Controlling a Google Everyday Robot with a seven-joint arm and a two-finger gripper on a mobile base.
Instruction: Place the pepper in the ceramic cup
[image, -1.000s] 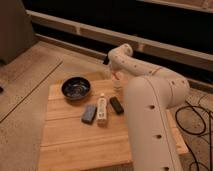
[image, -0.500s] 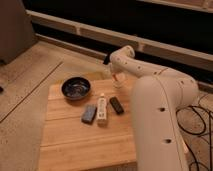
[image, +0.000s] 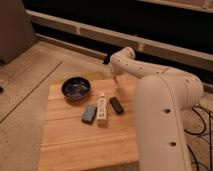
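Note:
My gripper (image: 115, 76) hangs over the back edge of the wooden table (image: 75, 142), right of the dark bowl (image: 76, 88). The white arm (image: 160, 107) curves up to it from the lower right. At the gripper's tip there is a tiny reddish speck (image: 116, 80), which looks like the pepper; whether it is held I cannot tell. The ceramic cup is not in view; the arm hides the table's back right part.
A white bottle (image: 102, 109) lies mid-table between a grey-blue block (image: 89, 113) and a small black object (image: 116, 105). Speckled floor surrounds the table, a dark wall with a ledge runs behind it, and cables (image: 202, 120) lie at the right.
The arm's bulk has swung a little to the right and uncovers more of the table. The gripper has stayed at the table's back edge.

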